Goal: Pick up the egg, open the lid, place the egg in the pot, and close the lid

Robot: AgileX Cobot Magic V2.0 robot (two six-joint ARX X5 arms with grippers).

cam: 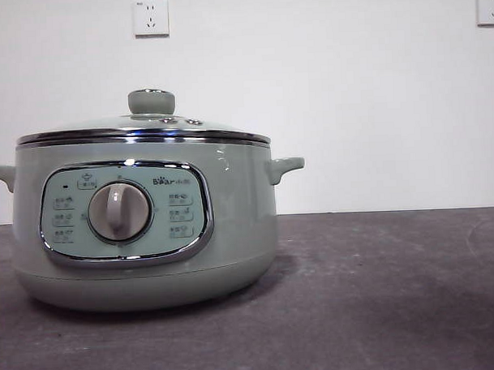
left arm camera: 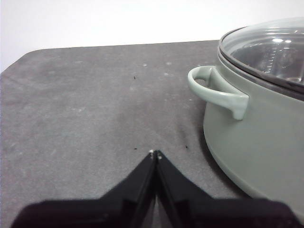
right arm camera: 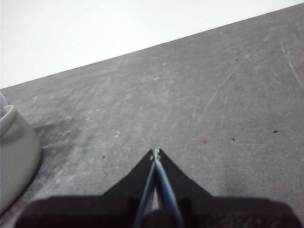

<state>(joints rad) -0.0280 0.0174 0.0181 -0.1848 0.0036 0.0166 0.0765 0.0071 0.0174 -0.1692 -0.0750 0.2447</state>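
Only frontally – pot [cam: 143,237] dial [cam: 119,211]

The front view sits low at table height, close to the pot [cam: 143,229], facing a white wall. The left wrist view looks down across the table [left arm camera: 85,104] with the pot just beside it. The right wrist view faces bare table, sharing only the pot's edge [right arm camera: 14,152].
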